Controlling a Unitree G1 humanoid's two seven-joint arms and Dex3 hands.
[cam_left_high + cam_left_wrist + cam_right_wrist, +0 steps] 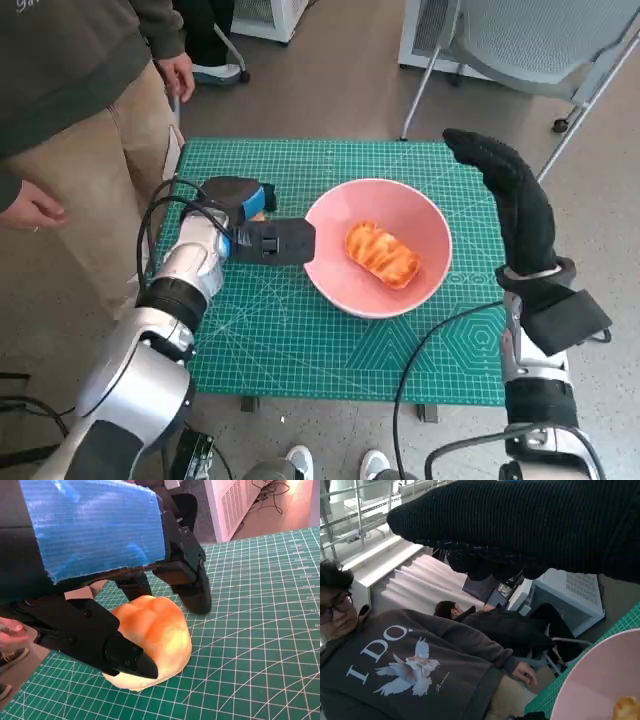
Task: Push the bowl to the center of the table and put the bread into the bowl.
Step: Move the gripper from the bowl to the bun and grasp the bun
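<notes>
At the near edge, white shoes (300, 462) show on the floor just under the bench (300, 350), which is covered by a green gridded cutting mat (330, 330).

Left of the middle, the left hand (250, 225) lies low over the mat, its black fingers (125, 655) reaching right towards the bowl. In the left wrist view these fingers sit on either side of a golden bread roll (152, 635) that rests on the mat. One finger lies against its near side and another stands just beyond it, but I cannot tell whether the hand actually grips it.

Just to the right, the pink bowl (345, 215) stands about at the centre of the bench, its left rim close to the left hand's fingertips. A glazed piece of bread (381, 254) lies inside it, on the bottom.

Further right, the right hand (515, 200) in its knitted glove is raised above the right side of the bench, stretched out flat and pointing to the far left. It holds nothing and stands apart from the bowl.

Beside the bench, a person (70, 90) in a dark sweatshirt and tan trousers stands at the far left. A grey chair (540, 40) stands at the far right.
</notes>
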